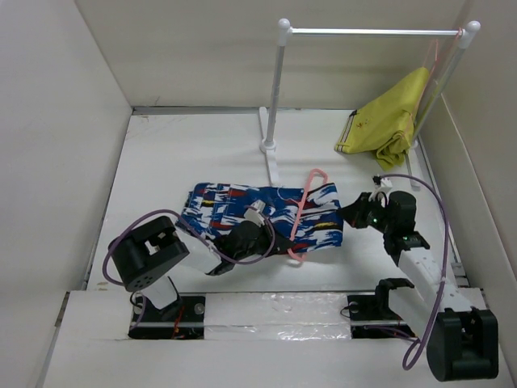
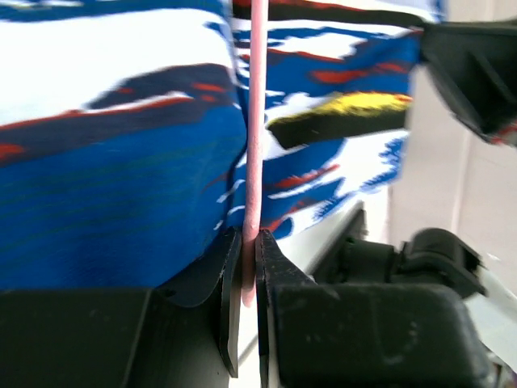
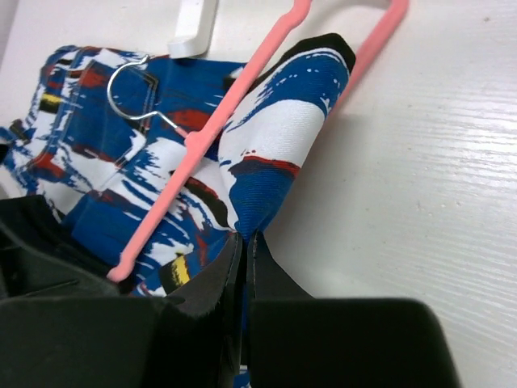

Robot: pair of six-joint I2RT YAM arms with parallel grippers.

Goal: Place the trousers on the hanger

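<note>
Top external view: the trousers [image 1: 226, 202] lie flat at mid-table, the hanger [image 1: 302, 206] lying across their right part; the left gripper [image 2: 249, 267], its arm folded low and reaching rightward over the cloth, has its jaws pinched on the hanger's pink bar; the right gripper [image 3: 245, 246], wrist turned left, nips the trousers' right edge; around them are the white table [image 1: 161, 162], white walls, a rail stand [image 1: 278, 89] and a yellow-green garment [image 1: 388, 121] hanging at the far right.
</note>
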